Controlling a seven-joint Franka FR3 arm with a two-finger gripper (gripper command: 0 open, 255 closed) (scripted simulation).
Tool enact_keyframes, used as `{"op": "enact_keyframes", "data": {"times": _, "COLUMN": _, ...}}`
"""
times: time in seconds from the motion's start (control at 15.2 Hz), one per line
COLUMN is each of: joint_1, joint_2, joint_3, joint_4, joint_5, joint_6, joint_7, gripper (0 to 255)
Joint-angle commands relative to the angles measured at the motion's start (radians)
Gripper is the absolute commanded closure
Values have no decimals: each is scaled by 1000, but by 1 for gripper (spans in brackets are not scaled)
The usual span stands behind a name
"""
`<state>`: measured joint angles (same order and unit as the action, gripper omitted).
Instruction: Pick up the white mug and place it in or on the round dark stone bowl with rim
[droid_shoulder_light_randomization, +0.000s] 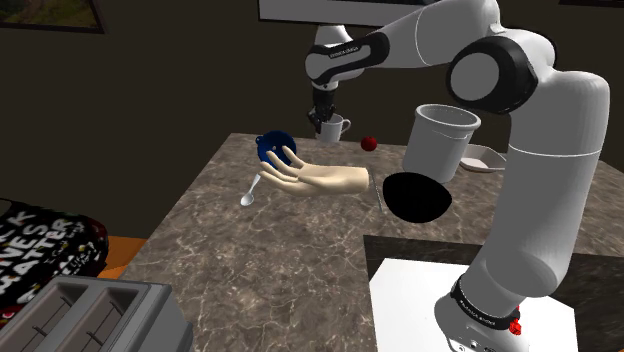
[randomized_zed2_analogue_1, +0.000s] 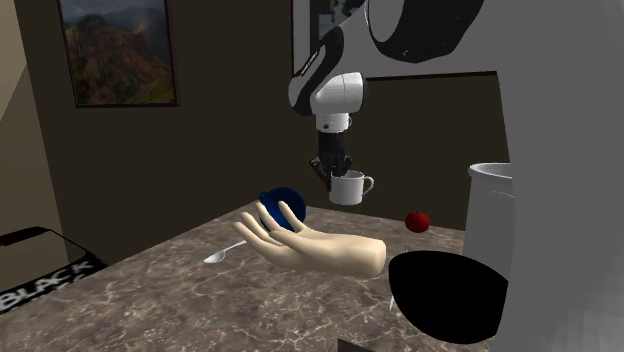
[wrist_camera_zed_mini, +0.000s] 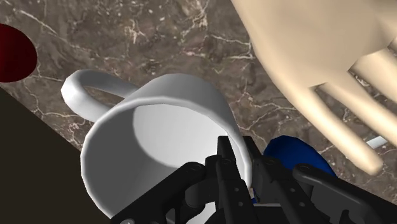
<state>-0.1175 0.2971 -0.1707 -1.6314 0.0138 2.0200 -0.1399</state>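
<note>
The white mug (droid_shoulder_light_randomization: 335, 128) hangs in the air above the far side of the brown marble counter (droid_shoulder_light_randomization: 250, 270), with its handle towards the shoulder view's right. My gripper (droid_shoulder_light_randomization: 324, 121) is shut on the mug's rim from above. In the wrist view the fingers (wrist_camera_zed_mini: 232, 156) clasp the wall of the mug (wrist_camera_zed_mini: 153, 133), one inside and one outside. The round dark bowl (droid_shoulder_light_randomization: 415, 197) sits on the counter nearer the stand, to the shoulder view's right of the mug. In the second exterior view the mug (randomized_zed2_analogue_1: 350, 188) is well above the counter and the bowl (randomized_zed2_analogue_1: 450, 295) lies at the lower right.
A beige model hand (droid_shoulder_light_randomization: 325, 178) lies between mug and bowl, fingers by a blue cup (droid_shoulder_light_randomization: 273, 148). A spoon (droid_shoulder_light_randomization: 251, 192) lies beside it. A red apple (droid_shoulder_light_randomization: 369, 144), a tall white container (droid_shoulder_light_randomization: 440, 140) and a white dish (droid_shoulder_light_randomization: 482, 158) stand further right. A toaster (droid_shoulder_light_randomization: 85, 315) is nearby.
</note>
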Motion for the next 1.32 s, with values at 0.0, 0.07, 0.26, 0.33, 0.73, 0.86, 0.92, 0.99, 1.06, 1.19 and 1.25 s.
{"op": "enact_keyframes", "data": {"times": 0.0, "joint_1": 1, "joint_2": -7, "joint_3": 0, "joint_4": 15, "joint_5": -1, "joint_6": -22, "joint_7": 1, "gripper": 255}}
{"op": "enact_keyframes", "data": {"times": 0.07, "joint_1": 1, "joint_2": -9, "joint_3": 0, "joint_4": 25, "joint_5": -2, "joint_6": -35, "joint_7": 1, "gripper": 255}}
{"op": "enact_keyframes", "data": {"times": 0.26, "joint_1": 0, "joint_2": -14, "joint_3": -1, "joint_4": 59, "joint_5": -3, "joint_6": -73, "joint_7": 1, "gripper": 255}}
{"op": "enact_keyframes", "data": {"times": 0.33, "joint_1": 0, "joint_2": -15, "joint_3": -1, "joint_4": 71, "joint_5": -3, "joint_6": -86, "joint_7": 0, "gripper": 255}}
{"op": "enact_keyframes", "data": {"times": 0.73, "joint_1": 8, "joint_2": -150, "joint_3": -6, "joint_4": -77, "joint_5": -26, "joint_6": -72, "joint_7": 5, "gripper": 255}}
{"op": "enact_keyframes", "data": {"times": 0.86, "joint_1": 11, "joint_2": -234, "joint_3": -8, "joint_4": -183, "joint_5": -42, "joint_6": -49, "joint_7": 10, "gripper": 255}}
{"op": "enact_keyframes", "data": {"times": 0.92, "joint_1": 12, "joint_2": -276, "joint_3": -8, "joint_4": -232, "joint_5": -50, "joint_6": -40, "joint_7": 12, "gripper": 255}}
{"op": "enact_keyframes", "data": {"times": 0.99, "joint_1": 12, "joint_2": -317, "joint_3": -9, "joint_4": -280, "joint_5": -58, "joint_6": -33, "joint_7": 14, "gripper": 255}}
{"op": "enact_keyframes", "data": {"times": 1.06, "joint_1": 12, "joint_2": -357, "joint_3": -9, "joint_4": -326, "joint_5": -66, "joint_6": -27, "joint_7": 17, "gripper": 255}}
{"op": "enact_keyframes", "data": {"times": 1.19, "joint_1": 9, "joint_2": -438, "joint_3": -9, "joint_4": -414, "joint_5": -82, "joint_6": -19, "joint_7": 22, "gripper": 255}}
{"op": "enact_keyframes", "data": {"times": 1.25, "joint_1": 7, "joint_2": -479, "joint_3": -9, "joint_4": -456, "joint_5": -89, "joint_6": -17, "joint_7": 24, "gripper": 255}}
